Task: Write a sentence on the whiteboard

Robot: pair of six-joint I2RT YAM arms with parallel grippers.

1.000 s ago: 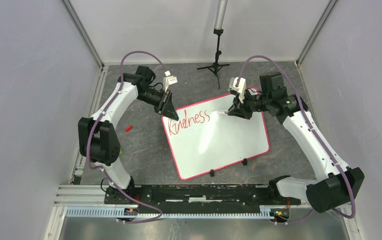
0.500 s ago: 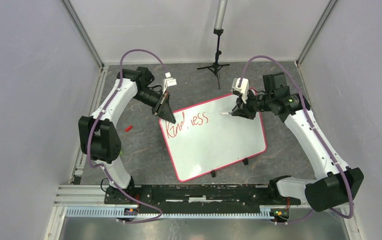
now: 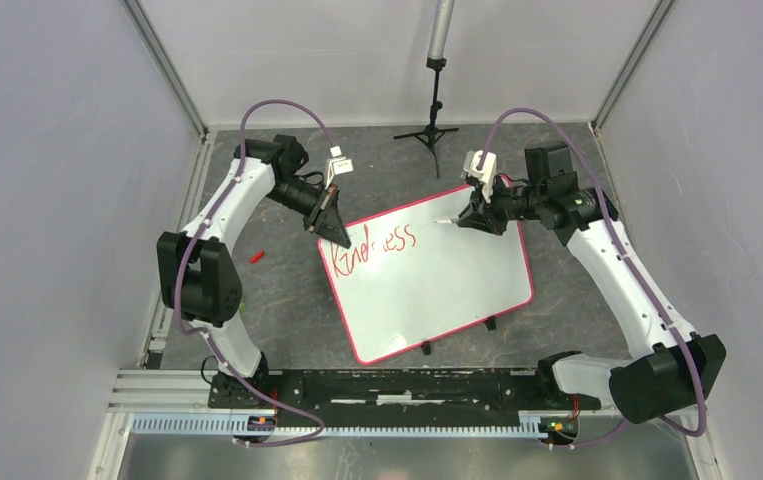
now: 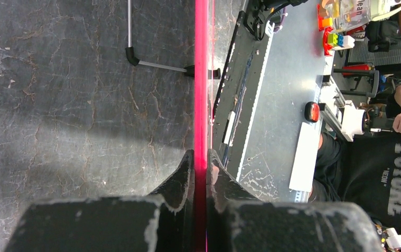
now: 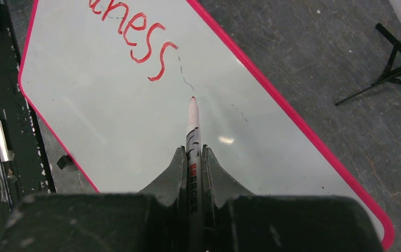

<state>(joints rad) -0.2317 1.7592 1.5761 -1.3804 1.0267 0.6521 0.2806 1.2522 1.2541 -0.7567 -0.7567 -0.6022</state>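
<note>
Whiteboard looks like a light, stiff, slick panel to me, so I'd guess it skates around on the counter the moment a pen pushes on it. The best place to hold it is the thin red rim, not the glossy face, and that's exactly the setup.

Left tool is closed down on the rim at the board's far-left corner, one finger on each side of the edge, pinning it. Right tool is clamped around a marker. It grips the barrel, with the front end sticking out past the fingers and the red tip aimed at the board just past the last "s". I can't tell from either view whether the tip is actually touching or hovering just above. The marker is thin and smooth, so I'd expect it to twist in the grip if pressed hard. Light pressure is probably the way to go.

Moving outward, the sentence right now reads "Kindness" in red near the far edge, so I reckon more words are to come. A few faint grey dashes sit near the tip. The whiteboard stands propped up at a slant on the counter between the two arms, turned at an angle, with two little black clips on its near edge. Off to the left there's a small red bit, and a black tripod stand sits at the back.
</note>
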